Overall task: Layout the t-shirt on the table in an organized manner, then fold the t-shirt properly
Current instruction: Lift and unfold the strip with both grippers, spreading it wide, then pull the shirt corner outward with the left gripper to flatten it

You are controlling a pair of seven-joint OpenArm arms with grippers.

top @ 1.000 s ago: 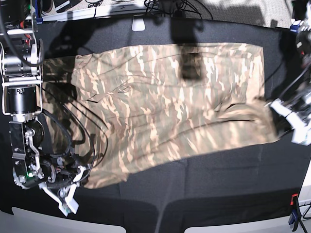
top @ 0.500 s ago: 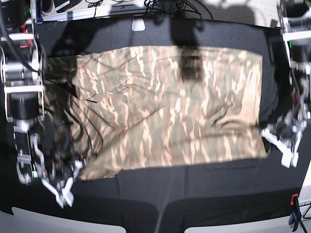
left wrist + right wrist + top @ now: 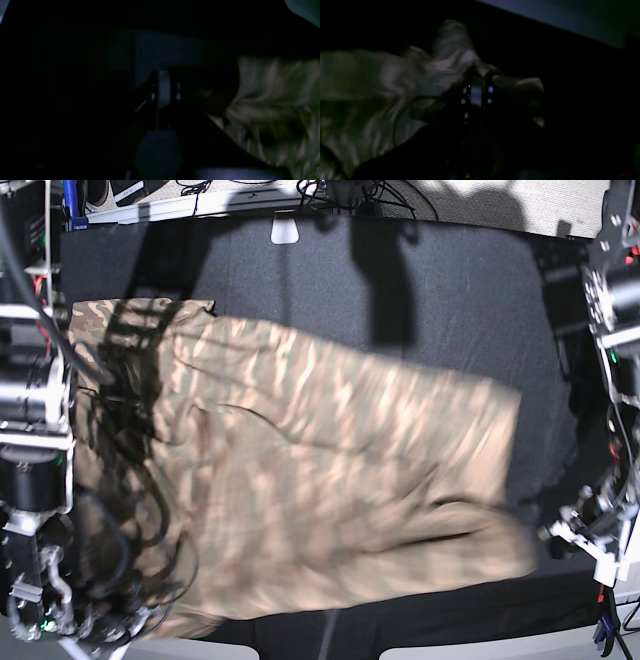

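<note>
T-shirt (image 3: 320, 480) spread, blurred, across black table (image 3: 450, 290). Right gripper (image 3: 476, 75) clamped on shirt edge at near corner. Left gripper (image 3: 163, 82) closed at opposite hem corner; hold on fabric unclear, too dark.

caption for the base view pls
Two arms drag a blurred camouflage t-shirt toward the near edge of the black table.

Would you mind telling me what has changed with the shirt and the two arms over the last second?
The t-shirt has been dragged toward the near edge of the table, leaving more black cloth bare at the far side; it now lies skewed and motion-blurred. Both arms pulled back with it, the right end effector and the left end effector staying shut on its near corners. The table itself did not move.
</note>
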